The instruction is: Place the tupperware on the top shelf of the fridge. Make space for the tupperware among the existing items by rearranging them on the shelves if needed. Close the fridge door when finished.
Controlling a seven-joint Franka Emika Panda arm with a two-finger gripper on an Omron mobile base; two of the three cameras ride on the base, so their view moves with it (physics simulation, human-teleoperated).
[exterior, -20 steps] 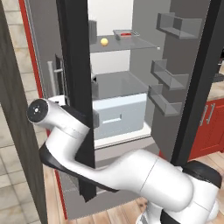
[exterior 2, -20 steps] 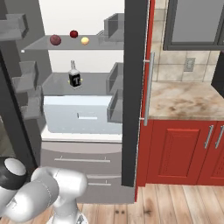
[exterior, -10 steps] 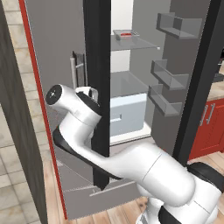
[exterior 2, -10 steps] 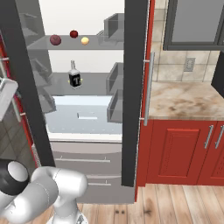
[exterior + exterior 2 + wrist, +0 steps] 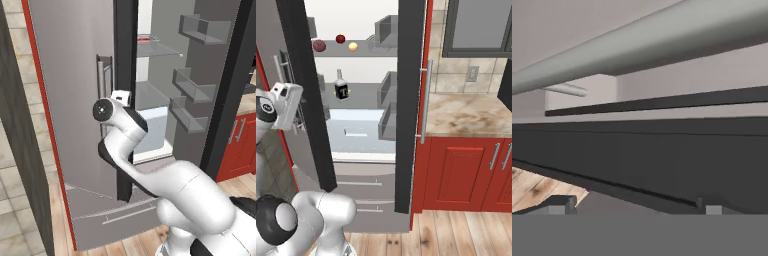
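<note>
The fridge (image 5: 411, 100) stands with both doors swung out, its left door (image 5: 75, 100) partly toward closed. The white arm reaches up against that left door, and the hand (image 5: 121, 96) sits just beside the door's vertical bar handle (image 5: 103, 80), near the dark edge strip of the door. In the right base view the hand (image 5: 286, 105) shows as a white block at the left, just left of the dark door edge.

In the hand view, the two finger tips (image 5: 559, 204) stand well apart at the bottom with nothing between them; a grey bar crosses the top of that view and a dark band lies below it.

On the top shelf (image 5: 366, 50) lie a dark red fruit (image 5: 319, 45) at the left end, a smaller red fruit (image 5: 340, 38) further back, and an orange-yellow ball (image 5: 353, 46) near the middle. A clear tub, the tupperware (image 5: 376, 44), seems to rest toward the right end of that shelf, though its contents are hard to make out. In the left base view a faint red trace at the shelf's back edge may be the same tub. The clear bottle (image 5: 341, 88) with a black label stands upright on the shelf below. Grey door bins (image 5: 192, 85) line the right door. A counter (image 5: 466, 112) over red cabinets (image 5: 461, 172) stands to the right of the fridge.
</note>
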